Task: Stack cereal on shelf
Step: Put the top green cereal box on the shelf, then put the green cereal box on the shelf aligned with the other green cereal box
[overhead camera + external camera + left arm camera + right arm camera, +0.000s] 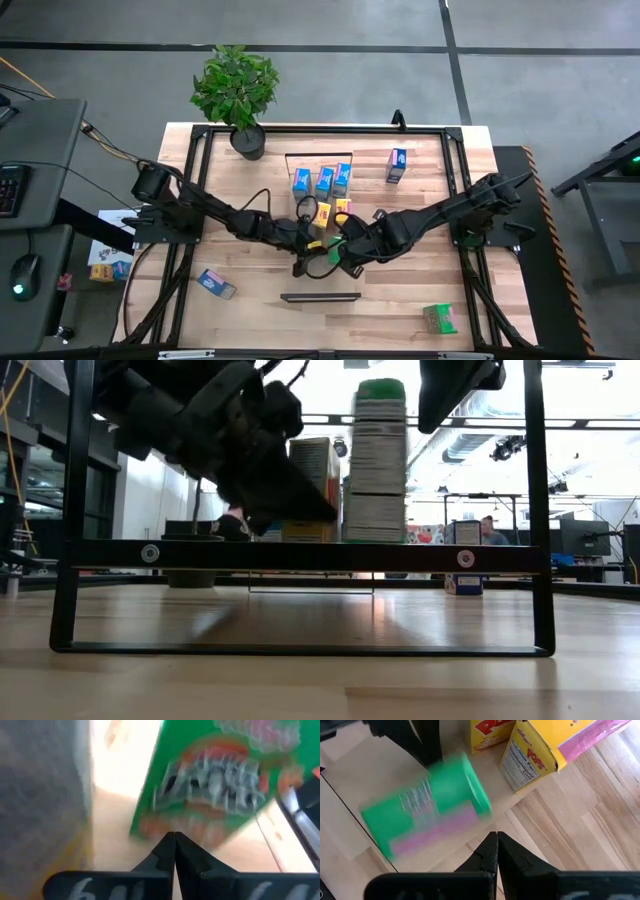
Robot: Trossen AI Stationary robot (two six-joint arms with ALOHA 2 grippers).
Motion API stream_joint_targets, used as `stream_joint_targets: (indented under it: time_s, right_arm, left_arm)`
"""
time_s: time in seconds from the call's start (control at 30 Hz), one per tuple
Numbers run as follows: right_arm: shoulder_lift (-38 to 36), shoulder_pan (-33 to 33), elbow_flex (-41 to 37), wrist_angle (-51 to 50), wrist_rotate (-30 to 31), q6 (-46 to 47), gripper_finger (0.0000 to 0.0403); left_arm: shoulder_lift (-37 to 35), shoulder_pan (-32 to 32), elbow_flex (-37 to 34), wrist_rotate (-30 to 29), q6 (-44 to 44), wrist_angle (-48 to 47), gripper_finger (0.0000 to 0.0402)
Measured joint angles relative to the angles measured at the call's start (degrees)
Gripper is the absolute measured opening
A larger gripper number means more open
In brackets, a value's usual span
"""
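Note:
The shelf [320, 283] runs from far to near at mid-table; the low view shows its near end [300, 555]. A green cereal box [378, 460] stands upright on it, with two yellow boxes [540, 750] just behind and three blue ones [322, 180] farther back. My left gripper [174, 837] is shut, its tips at the lower part of the green box [215, 780]. My right gripper [496, 837] is shut and hangs above the shelf's edge, apart from the green box [425, 810]. In the high view both grippers meet over the shelf [330, 248] and partly hide the box. My left gripper comes slanting down from the table's left, its shut fingertips [328, 512] at the lower edge of the green box's printed face [190, 827]. Whether they touch the box I cannot tell. The box stands upright on the shelf.
A blue box [215, 284] lies on the table at the near left. A green one [438, 318] sits at the near right and a blue one [397, 165] stands at the far right. A potted plant [237, 90] is at the far left corner.

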Motion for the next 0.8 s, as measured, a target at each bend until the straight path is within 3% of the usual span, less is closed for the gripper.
stream_joint_targets:
  time_s: [0.43,0.6,0.8]
  right_arm:
    - [-2.21,0.29,0.01,-5.0,0.65,-1.71,0.0]
    - [-6.71,0.94,0.0,-11.76,2.14,0.36,0.0]
    - [-11.63,4.88,-0.05,-22.56,0.84,9.75,0.0007]
  left_arm:
    - [1.76,0.13,1.32,4.39,-1.3,-0.84,0.0]
    - [-3.37,0.83,1.38,11.2,-2.66,-6.22,0.0]
    - [-15.72,-0.37,1.36,13.53,-1.49,-17.72,0.0]
